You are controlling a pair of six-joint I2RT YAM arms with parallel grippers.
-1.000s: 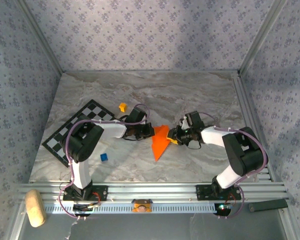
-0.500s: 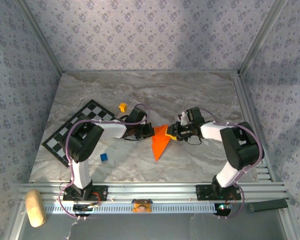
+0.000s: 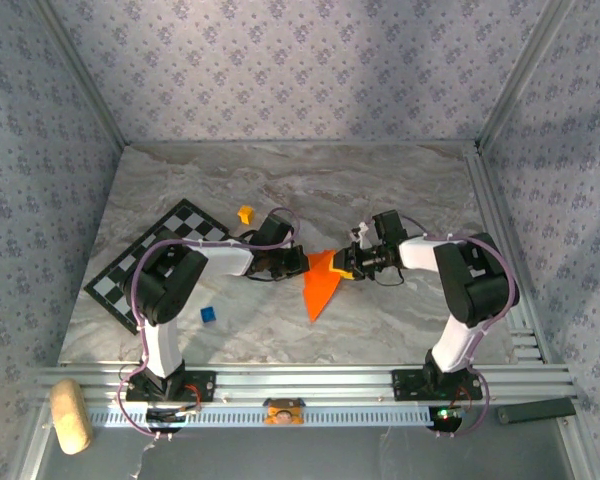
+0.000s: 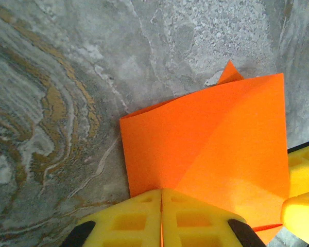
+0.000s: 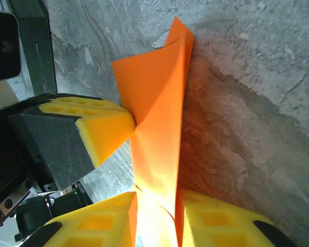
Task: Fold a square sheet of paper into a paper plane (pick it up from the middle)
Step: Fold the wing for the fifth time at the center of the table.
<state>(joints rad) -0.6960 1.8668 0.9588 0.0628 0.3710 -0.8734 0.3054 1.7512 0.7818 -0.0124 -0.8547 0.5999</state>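
Your right hand (image 3: 349, 265) has edged toward the left hand (image 3: 300, 262). The left is clamped on the paper (image 3: 320, 287) and the right is part open around it, so the fold appears underway.

Robot test cell, laboratory type. Indicators: left arm (image 3: 165, 285) and right arm (image 3: 475, 290) bolted to an aluminium rail (image 3: 310, 382) at the tabletop (image 3: 380, 180) edge; metal frame posts (image 3: 80, 75); patterned wall panels (image 3: 300, 70) enclosing three sides.
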